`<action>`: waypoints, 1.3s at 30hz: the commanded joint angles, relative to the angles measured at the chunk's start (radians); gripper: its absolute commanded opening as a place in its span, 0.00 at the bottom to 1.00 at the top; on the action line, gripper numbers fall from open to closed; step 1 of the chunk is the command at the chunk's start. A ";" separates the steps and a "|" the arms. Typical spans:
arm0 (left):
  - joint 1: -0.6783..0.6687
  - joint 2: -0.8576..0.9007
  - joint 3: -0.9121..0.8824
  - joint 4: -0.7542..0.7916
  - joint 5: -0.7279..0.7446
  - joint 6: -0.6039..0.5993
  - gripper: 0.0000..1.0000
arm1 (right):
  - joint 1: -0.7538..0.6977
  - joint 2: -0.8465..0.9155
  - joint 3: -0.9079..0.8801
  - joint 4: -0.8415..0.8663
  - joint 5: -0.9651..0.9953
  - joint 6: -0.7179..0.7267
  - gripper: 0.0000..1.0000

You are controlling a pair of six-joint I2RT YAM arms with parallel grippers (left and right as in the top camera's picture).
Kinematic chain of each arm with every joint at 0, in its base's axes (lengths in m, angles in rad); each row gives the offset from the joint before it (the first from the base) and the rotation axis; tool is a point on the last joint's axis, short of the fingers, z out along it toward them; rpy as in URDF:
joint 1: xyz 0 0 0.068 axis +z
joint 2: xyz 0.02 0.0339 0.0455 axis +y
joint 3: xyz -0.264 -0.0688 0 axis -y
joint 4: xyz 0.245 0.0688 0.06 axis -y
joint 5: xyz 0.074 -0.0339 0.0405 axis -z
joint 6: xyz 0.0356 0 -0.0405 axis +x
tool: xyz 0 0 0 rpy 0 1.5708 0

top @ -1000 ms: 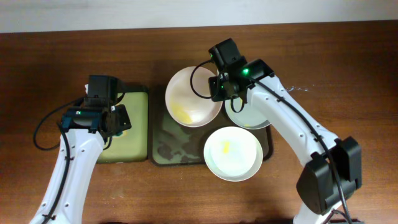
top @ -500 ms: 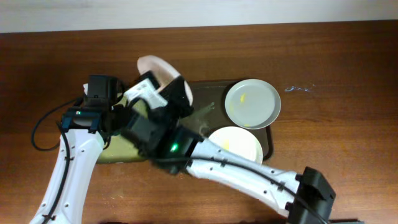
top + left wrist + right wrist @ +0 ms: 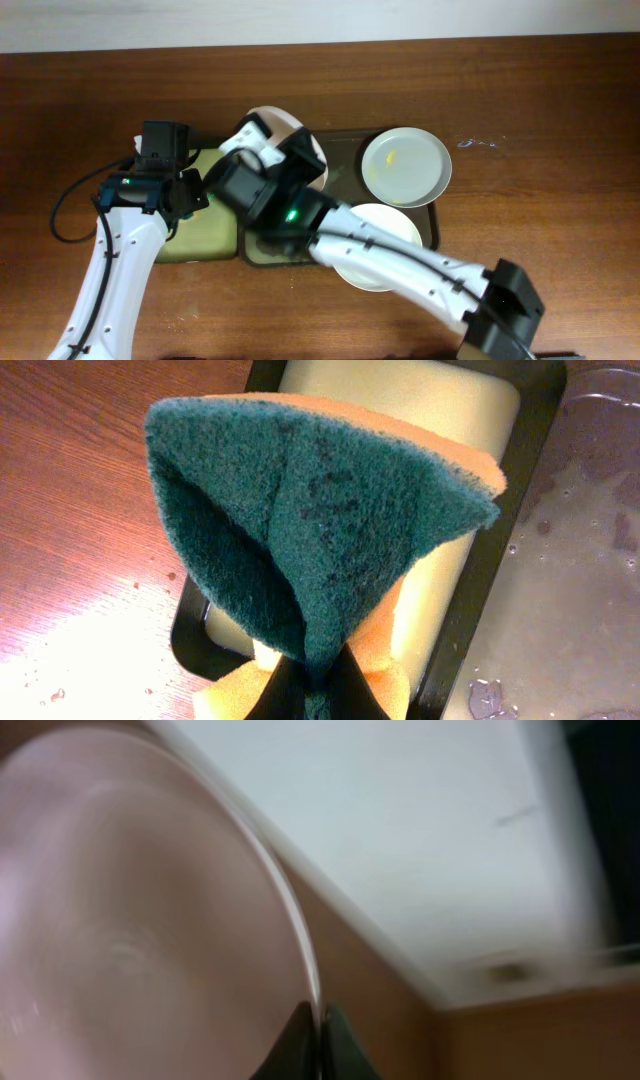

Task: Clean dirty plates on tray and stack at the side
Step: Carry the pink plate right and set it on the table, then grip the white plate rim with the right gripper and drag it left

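Observation:
My right gripper is shut on the rim of one white plate and holds it tilted up, high above the table; the view is blurred. In the overhead view this plate shows behind the raised right arm, over the left end of the dark tray. Two more white plates lie on the tray: one with a yellow smear at the back right, one at the front, partly hidden by the arm. My left gripper is shut on a folded green-and-orange sponge.
The black-rimmed pale yellow-green sponge tray lies left of the dark tray, under my left gripper; it also shows in the left wrist view. The raised right arm crosses over the front of the dark tray.
My right gripper has lifted one plate off the tray's back left and swung it up and left, toward the overhead camera. The left arm has not moved.

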State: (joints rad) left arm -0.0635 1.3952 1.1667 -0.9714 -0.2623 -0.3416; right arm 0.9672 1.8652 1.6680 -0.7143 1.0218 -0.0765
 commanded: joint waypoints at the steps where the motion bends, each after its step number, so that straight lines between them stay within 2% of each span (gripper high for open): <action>1: 0.001 -0.014 0.010 0.004 -0.011 -0.014 0.00 | -0.254 -0.018 0.006 -0.061 -0.777 0.225 0.04; 2: 0.001 -0.014 0.010 0.010 -0.007 -0.014 0.00 | -0.405 -0.023 0.006 -0.061 -1.151 0.225 0.04; 3: 0.001 -0.014 0.010 0.011 -0.005 -0.014 0.00 | -0.519 -0.023 0.006 -0.067 -1.356 0.242 0.04; 4: 0.001 -0.014 0.010 0.011 -0.004 -0.014 0.00 | -0.658 -0.023 0.006 -0.102 -1.454 0.269 0.04; 6: 0.001 -0.014 0.010 0.010 -0.004 -0.014 0.00 | -0.896 -0.023 0.006 -0.207 -1.456 0.272 0.04; 8: 0.001 -0.014 0.010 0.010 -0.004 -0.014 0.00 | -1.202 -0.023 0.006 -0.352 -1.449 0.273 0.04; 10: 0.001 -0.014 0.010 0.008 -0.003 -0.014 0.00 | -1.490 -0.023 -0.006 -0.480 -1.265 0.273 0.04; 13: 0.001 -0.014 0.010 -0.003 0.023 -0.013 0.00 | -1.630 -0.023 -0.066 -0.494 -1.188 0.272 0.04; 15: 0.001 -0.014 0.010 -0.006 0.023 -0.013 0.00 | -1.675 -0.023 -0.130 -0.486 -1.118 0.273 0.04; 18: 0.001 -0.014 0.010 -0.006 0.023 -0.013 0.00 | -1.683 -0.023 -0.247 -0.409 -1.048 0.278 0.05; 19: 0.001 -0.014 0.010 -0.006 0.022 -0.013 0.00 | -1.683 -0.023 -0.269 -0.391 -1.048 0.297 0.51; 20: 0.001 -0.014 0.010 -0.006 0.022 -0.013 0.00 | -1.683 -0.023 -0.272 -0.388 -1.085 0.294 0.64; 21: 0.001 -0.014 0.010 -0.002 0.023 -0.013 0.00 | -1.683 -0.023 -0.233 -0.412 -1.135 0.291 0.68; 24: 0.001 -0.014 0.010 -0.002 0.023 -0.013 0.00 | -1.633 -0.023 -0.010 -0.587 -1.226 0.243 0.69; 25: 0.001 -0.014 0.010 -0.002 0.023 -0.013 0.00 | -1.574 -0.023 0.065 -0.663 -1.238 0.208 0.69; 27: 0.001 -0.014 0.010 -0.002 0.023 -0.013 0.00 | -1.430 -0.023 0.089 -0.725 -1.231 0.155 0.70; 30: 0.001 -0.014 0.010 -0.002 0.023 -0.013 0.00 | -1.194 -0.023 -0.035 -0.706 -1.221 0.155 0.67; 32: 0.001 -0.014 0.010 -0.002 0.023 -0.013 0.00 | -1.057 -0.023 -0.152 -0.713 -1.220 0.154 0.54; 33: 0.001 -0.014 0.010 -0.003 0.023 -0.013 0.00 | -0.997 -0.023 -0.227 -0.713 -1.221 0.160 0.52; 36: 0.001 -0.014 0.010 -0.006 0.024 -0.013 0.00 | -0.901 -0.023 -0.378 -0.694 -1.229 0.190 0.52; 39: 0.001 -0.014 0.010 -0.006 0.034 -0.013 0.00 | -0.808 -0.025 -0.440 -0.640 -1.297 0.191 0.53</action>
State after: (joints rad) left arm -0.0635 1.3952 1.1675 -0.9794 -0.2359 -0.3416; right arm 0.1108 1.8503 1.2457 -1.3712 -0.2195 0.1043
